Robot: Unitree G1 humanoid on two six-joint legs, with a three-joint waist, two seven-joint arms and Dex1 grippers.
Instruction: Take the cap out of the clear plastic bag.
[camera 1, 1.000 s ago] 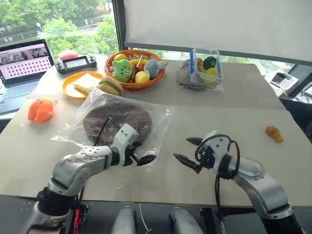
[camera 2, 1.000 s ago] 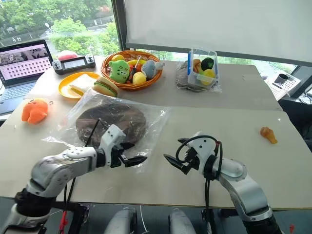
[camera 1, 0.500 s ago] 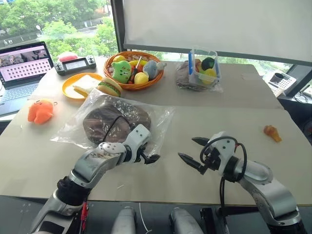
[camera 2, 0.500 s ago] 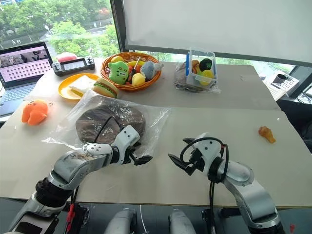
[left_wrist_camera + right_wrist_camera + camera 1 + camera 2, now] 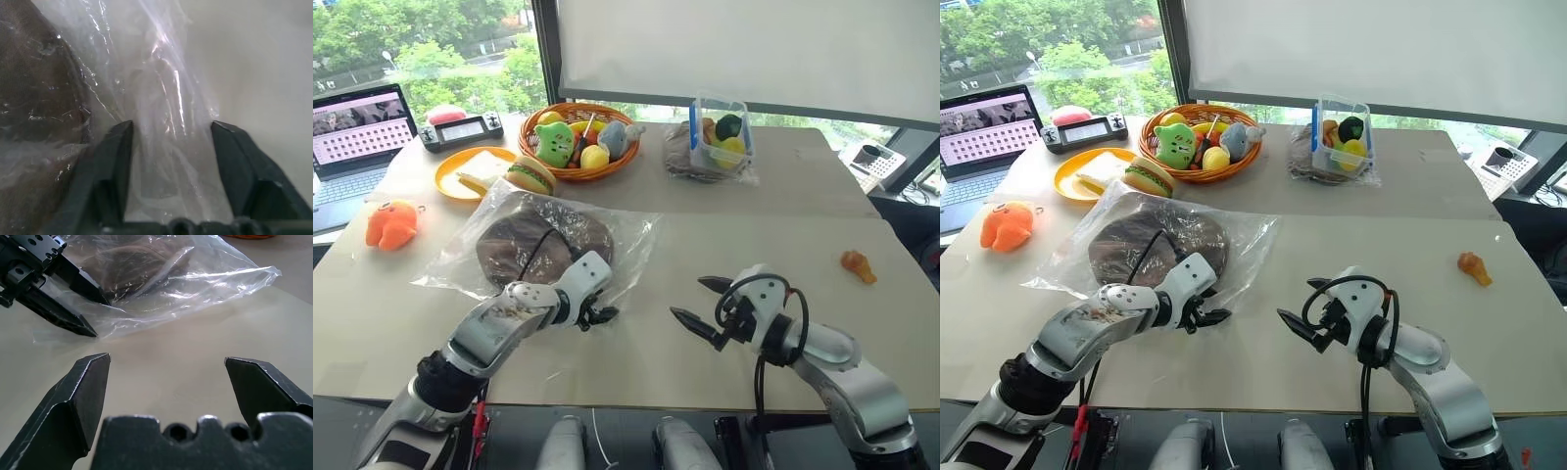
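The clear plastic bag (image 5: pixel 628 238) lies flat on the table with the dark brown cap (image 5: pixel 543 245) inside it. My left gripper (image 5: pixel 599 315) is at the bag's near right corner. In the left wrist view its fingers (image 5: pixel 115 161) stand apart, with the crinkled edge of the bag (image 5: pixel 166 98) between them and the cap (image 5: pixel 29 98) off to one side. My right gripper (image 5: pixel 690 304) hovers open above bare table to the right of the bag, pointing at the left gripper (image 5: pixel 100 318). Nothing is between its fingers.
Behind the bag are an orange basket (image 5: pixel 607 171) of plush toys, an orange plate (image 5: pixel 450 178) and a toy hamburger (image 5: pixel 532 174). A clear box of fruit (image 5: pixel 722 132) stands at the back. An orange plush (image 5: pixel 391 223) and a laptop (image 5: pixel 357 127) are on the left, a small orange toy (image 5: pixel 858 265) on the right.
My left gripper's fingers have narrowed around the bag's near right corner and the wrist has rolled. The right arm has stayed where it was.
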